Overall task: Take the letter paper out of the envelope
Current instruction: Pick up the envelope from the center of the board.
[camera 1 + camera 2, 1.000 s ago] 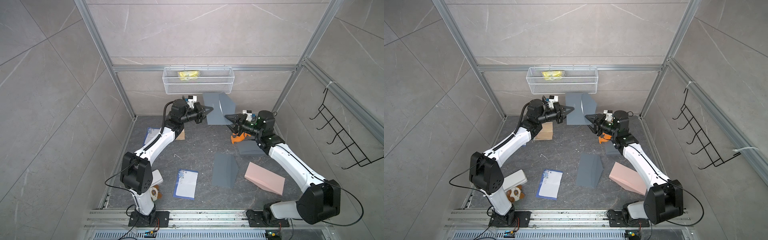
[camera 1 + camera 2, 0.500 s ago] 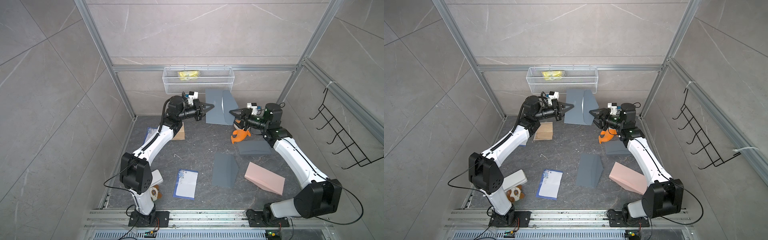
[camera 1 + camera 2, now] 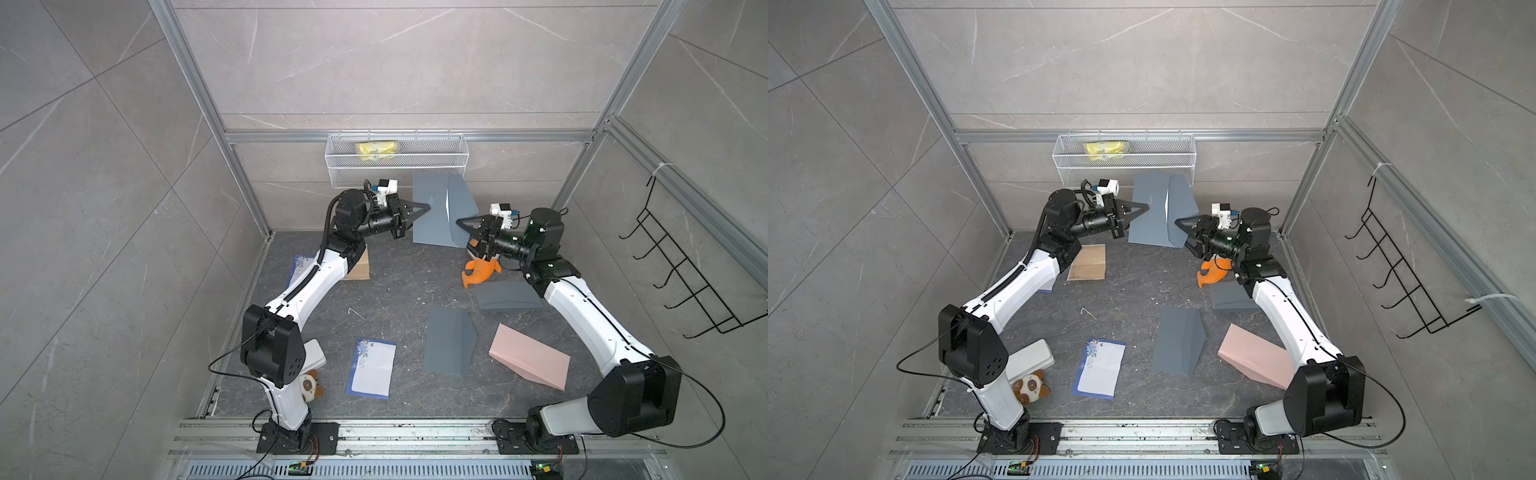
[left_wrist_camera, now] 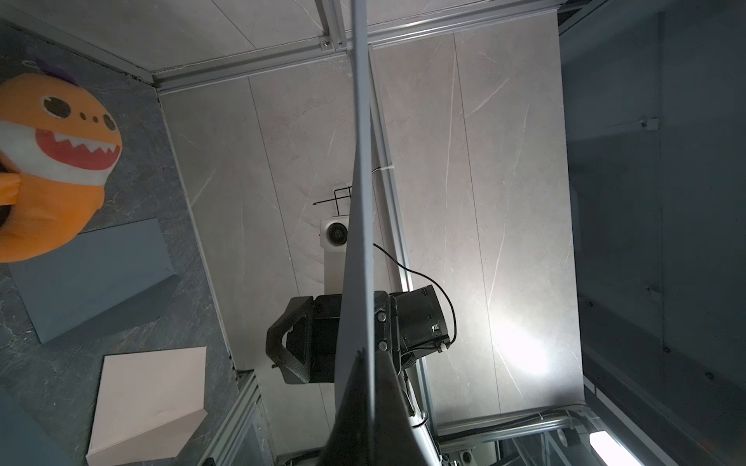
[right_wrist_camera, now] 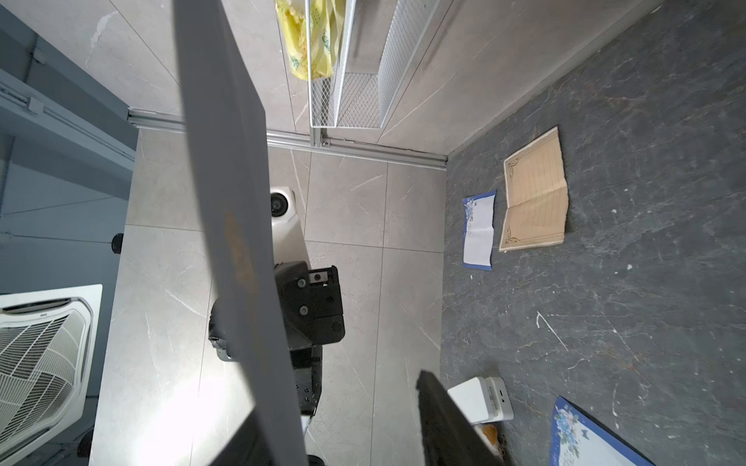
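Envelope (image 3: 432, 224) light, thin, floppy; clamped at edge in left gripper (image 3: 426, 206); right gripper (image 3: 463, 235) fingers apart near flap (image 3: 459, 199); letter paper hidden, gentle pinch inside mouth likely best.

Wire basket (image 3: 415, 168) mounted on far wall; yellow packet (image 3: 376, 150) inside, left portion. Black hook rack (image 3: 681, 261) on right wall. Orange plush (image 3: 480, 272) on tabletop, far right. White case (image 3: 1032, 357) near left; panda plush (image 3: 1030, 386) just beside it, nearer.

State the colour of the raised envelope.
The envelope is grey-blue; a top view shows it best.
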Tool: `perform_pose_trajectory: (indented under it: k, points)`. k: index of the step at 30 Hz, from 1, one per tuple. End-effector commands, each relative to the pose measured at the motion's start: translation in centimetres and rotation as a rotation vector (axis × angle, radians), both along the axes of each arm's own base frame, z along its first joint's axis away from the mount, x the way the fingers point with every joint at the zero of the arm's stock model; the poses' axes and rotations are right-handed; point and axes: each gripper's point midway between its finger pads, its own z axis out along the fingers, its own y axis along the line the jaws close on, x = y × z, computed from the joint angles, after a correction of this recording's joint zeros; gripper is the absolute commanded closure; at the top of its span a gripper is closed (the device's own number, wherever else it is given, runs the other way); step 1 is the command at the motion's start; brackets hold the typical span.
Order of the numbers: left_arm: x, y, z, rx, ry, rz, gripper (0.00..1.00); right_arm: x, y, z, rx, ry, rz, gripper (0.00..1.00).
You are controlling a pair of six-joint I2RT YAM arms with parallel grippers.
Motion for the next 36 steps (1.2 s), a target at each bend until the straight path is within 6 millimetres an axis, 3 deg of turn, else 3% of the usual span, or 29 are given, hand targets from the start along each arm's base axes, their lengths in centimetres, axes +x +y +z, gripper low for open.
perform_pose_trajectory:
  k: [1, 9, 20, 28, 31, 36]
  points:
    - [-1.0, -0.4, 3.0, -0.053, -0.076, -0.03, 1.0, -0.8, 1.0, 0.1, 0.011, -0.023, 0.039, 0.49]
    - [-1.2, -0.5, 3.5, -0.055, -0.083, -0.043, 1.0, -1.8, 2.1, 0.8, 0.037, -0.054, 0.085, 0.49]
    - [-1.4, -0.9, 2.8, -0.03, -0.084, -0.093, 1.0, -3.6, 2.6, 3.8, 0.106, -0.112, 0.173, 0.55]
    - [-1.2, -1.0, 2.3, 0.004, -0.087, -0.12, 1.0, -4.4, 2.7, 3.9, 0.097, -0.113, 0.202, 0.69]
    - [-1.1, -0.9, 2.1, 0.011, -0.086, -0.121, 1.0, -4.4, 2.7, 3.9, 0.095, -0.11, 0.198, 0.79]
    - [-1.0, -0.9, 1.5, 0.03, -0.082, -0.117, 1.0, -4.2, 2.5, 4.1, 0.095, -0.114, 0.179, 0.85]
